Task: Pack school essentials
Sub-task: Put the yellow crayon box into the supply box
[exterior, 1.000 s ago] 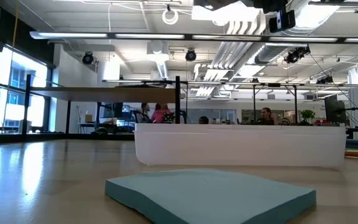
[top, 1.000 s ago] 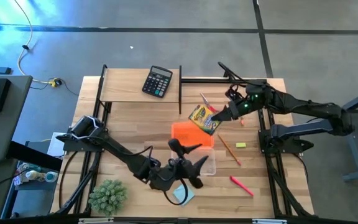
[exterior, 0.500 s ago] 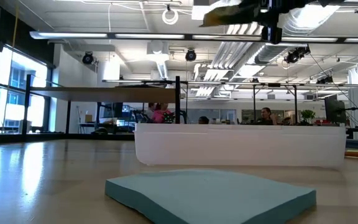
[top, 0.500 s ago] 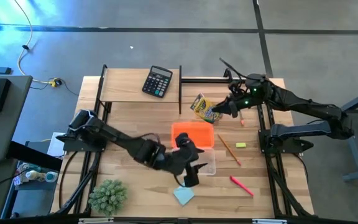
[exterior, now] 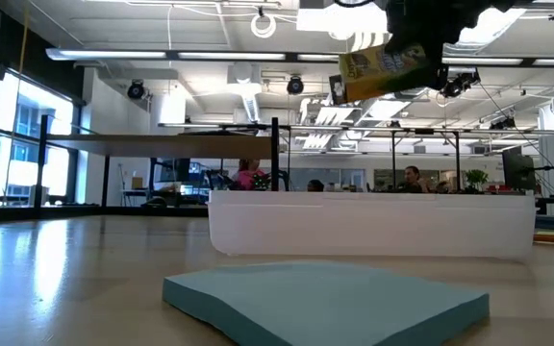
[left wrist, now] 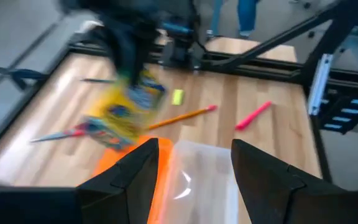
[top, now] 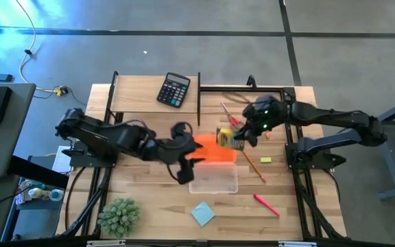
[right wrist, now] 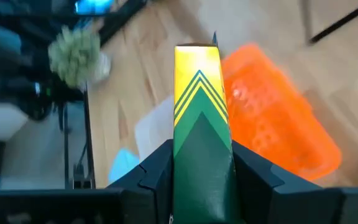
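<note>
Wooden table [top: 149, 116], crayon pack [top: 226, 136] aloft.
I note the right gripper [top: 242, 138] pinching it above the orange case [top: 211, 152]; left gripper [left wrist: 194, 171] spread, empty, alongside.

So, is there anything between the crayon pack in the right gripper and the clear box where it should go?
Nothing visible blocks it. The right gripper holds the crayon pack in the air above the orange lid, beside the clear box. The left gripper hovers at the box's back left corner and could crowd the drop.
</note>
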You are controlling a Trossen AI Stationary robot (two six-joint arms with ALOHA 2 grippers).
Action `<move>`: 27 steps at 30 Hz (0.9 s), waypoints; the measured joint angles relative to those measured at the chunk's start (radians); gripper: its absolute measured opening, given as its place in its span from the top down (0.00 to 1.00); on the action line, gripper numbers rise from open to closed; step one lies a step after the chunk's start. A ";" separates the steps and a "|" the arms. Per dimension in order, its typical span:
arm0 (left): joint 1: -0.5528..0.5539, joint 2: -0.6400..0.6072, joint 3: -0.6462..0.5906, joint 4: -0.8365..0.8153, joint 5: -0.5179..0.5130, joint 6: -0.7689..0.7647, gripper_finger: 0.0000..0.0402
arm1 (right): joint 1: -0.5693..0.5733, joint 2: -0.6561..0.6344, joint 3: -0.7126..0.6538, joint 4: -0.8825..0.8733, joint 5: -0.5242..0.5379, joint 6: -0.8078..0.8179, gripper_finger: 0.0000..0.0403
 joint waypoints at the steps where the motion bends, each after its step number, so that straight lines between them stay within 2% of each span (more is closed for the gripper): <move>1: 0.004 -0.019 -0.002 -0.037 -0.016 0.008 0.53 | 0.019 0.020 0.000 0.010 -0.002 0.003 0.70; 5: 0.027 -0.093 -0.064 -0.110 -0.036 -0.010 0.53 | 0.087 0.107 0.000 0.052 -0.030 0.008 0.70; 9: 0.045 -0.168 -0.181 -0.088 -0.013 -0.086 0.55 | 0.139 0.184 -0.001 0.145 -0.086 0.035 0.70; 14: 0.052 -0.232 -0.366 0.041 0.012 -0.155 0.58 | 0.192 0.265 0.000 0.271 -0.120 0.085 0.70; 16: 0.052 -0.252 -0.431 0.144 0.019 -0.181 0.59 | 0.214 0.295 -0.001 0.301 -0.121 0.102 0.70; 18: 0.052 -0.279 -0.499 0.137 0.019 -0.206 0.61 | 0.232 0.329 -0.001 0.353 -0.121 0.124 0.70; 20: 0.052 -0.289 -0.546 0.220 0.019 -0.230 0.61 | 0.250 0.361 -0.002 0.377 -0.120 0.142 0.70; 22: 0.054 -0.322 -0.597 0.178 0.021 -0.244 0.62 | 0.267 0.396 0.000 0.414 -0.113 0.165 0.70; 24: 0.053 -0.331 -0.620 0.267 0.020 -0.245 0.63 | 0.281 0.427 -0.002 0.437 -0.114 0.196 0.70; 26: 0.055 -0.366 -0.656 0.217 0.026 -0.245 0.64 | 0.293 0.458 -0.001 0.471 -0.109 0.226 0.70; 27: 0.057 -0.367 -0.656 0.254 0.027 -0.245 0.64 | 0.300 0.470 -0.001 0.472 -0.107 0.234 0.70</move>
